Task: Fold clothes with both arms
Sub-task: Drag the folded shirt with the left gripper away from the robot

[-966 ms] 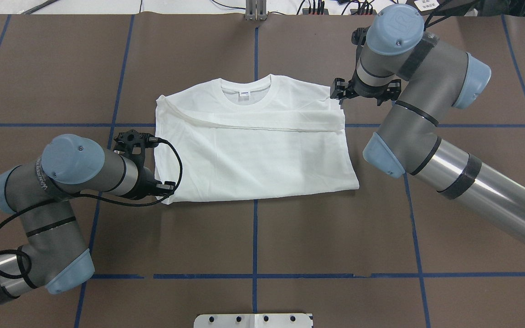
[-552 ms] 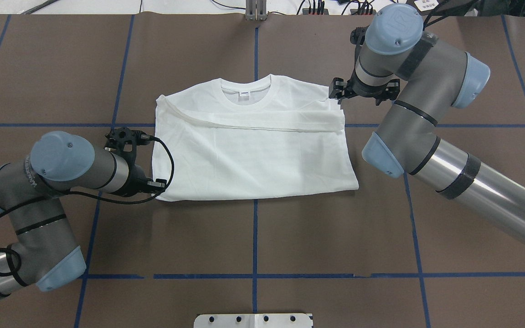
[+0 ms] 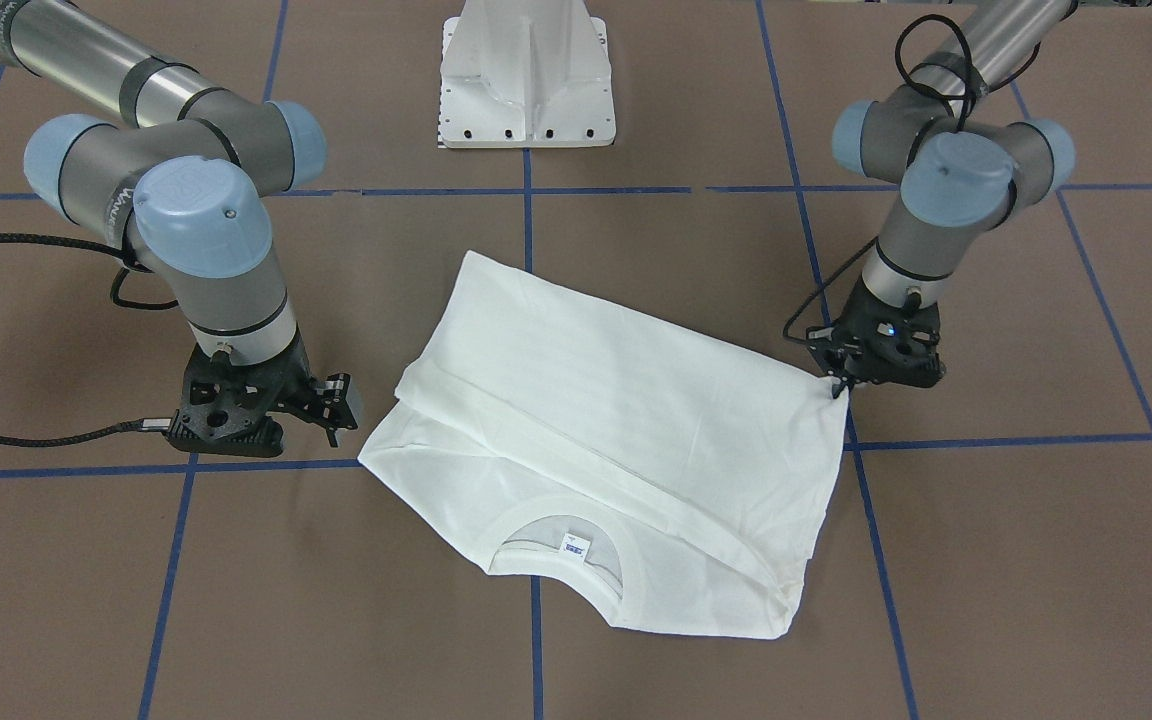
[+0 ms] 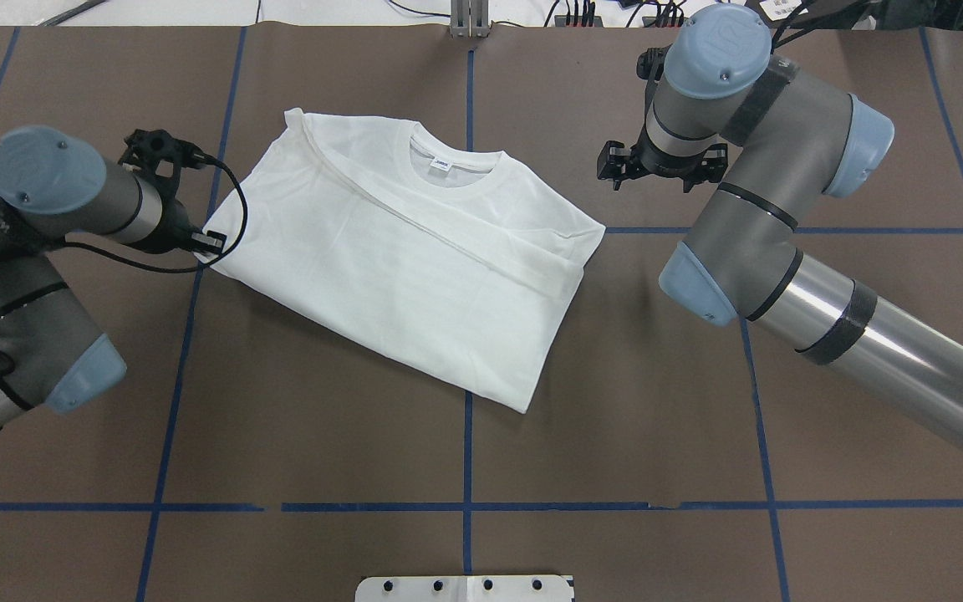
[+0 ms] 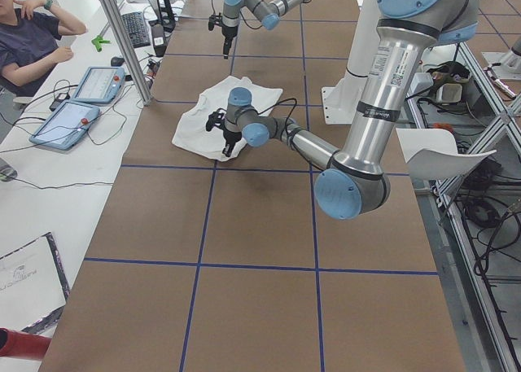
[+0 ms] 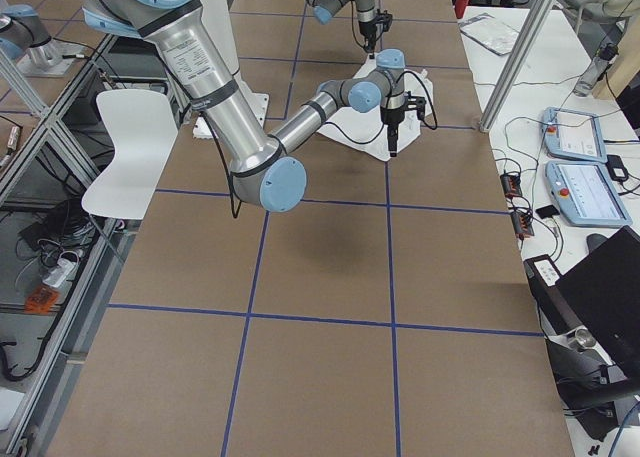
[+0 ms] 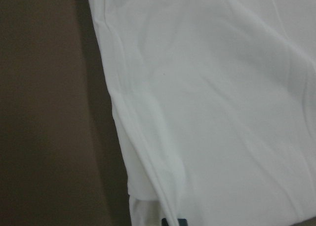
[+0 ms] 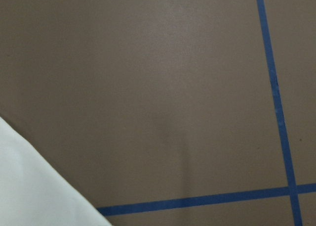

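White T-shirt (image 4: 415, 251) lies askew mid-table (image 4: 699, 418); left gripper (image 3: 839, 386) clamps its corner, tips buried in cloth. Right gripper (image 3: 331, 402) hangs empty nearby, jaws seemingly parted, with bare table all round.

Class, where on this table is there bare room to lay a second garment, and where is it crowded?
Widest bare table: the near strip between the T-shirt and the white pedestal. A smaller gap: between its collar side and the right gripper. Crowded: at the left gripper, pinching the shirt's corner, and beneath the right arm.
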You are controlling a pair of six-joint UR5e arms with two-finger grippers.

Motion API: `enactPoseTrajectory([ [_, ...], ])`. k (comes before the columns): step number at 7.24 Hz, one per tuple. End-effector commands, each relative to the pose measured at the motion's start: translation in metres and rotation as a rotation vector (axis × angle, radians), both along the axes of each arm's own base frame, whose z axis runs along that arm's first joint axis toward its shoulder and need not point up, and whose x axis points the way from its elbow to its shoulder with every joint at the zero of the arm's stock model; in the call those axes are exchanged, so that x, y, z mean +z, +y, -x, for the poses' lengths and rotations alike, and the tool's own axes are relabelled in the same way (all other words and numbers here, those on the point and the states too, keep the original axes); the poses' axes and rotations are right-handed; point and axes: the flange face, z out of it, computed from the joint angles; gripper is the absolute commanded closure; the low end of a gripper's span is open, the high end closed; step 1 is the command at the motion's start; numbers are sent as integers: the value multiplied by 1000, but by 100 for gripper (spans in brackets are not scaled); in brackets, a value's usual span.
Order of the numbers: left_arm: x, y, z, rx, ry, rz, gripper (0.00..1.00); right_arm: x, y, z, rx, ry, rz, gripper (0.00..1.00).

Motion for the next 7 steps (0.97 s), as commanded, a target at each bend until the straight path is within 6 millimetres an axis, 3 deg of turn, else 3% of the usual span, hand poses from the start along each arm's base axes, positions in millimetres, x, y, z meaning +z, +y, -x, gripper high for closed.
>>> enactPoseTrajectory([
  [1,6,-107,15,-58,-103,-39,100,-10,3,-2,1,-15,-11,0],
  [2,17,-153,14,-63,-132,-80,100,-16,7,-7,5,-29,-20,0],
  [3,19,-173,7,-66,-134,-114,100,-23,10,-10,10,-39,-28,0],
  [4,9,-181,23,-86,-101,-145,1,-23,11,-5,25,-43,-11,0],
  [6,-13,-174,44,20,75,-77,0,-31,15,26,64,-65,32,0],
  [7,-14,-154,55,21,109,-86,0,-35,15,62,125,-140,66,0],
])
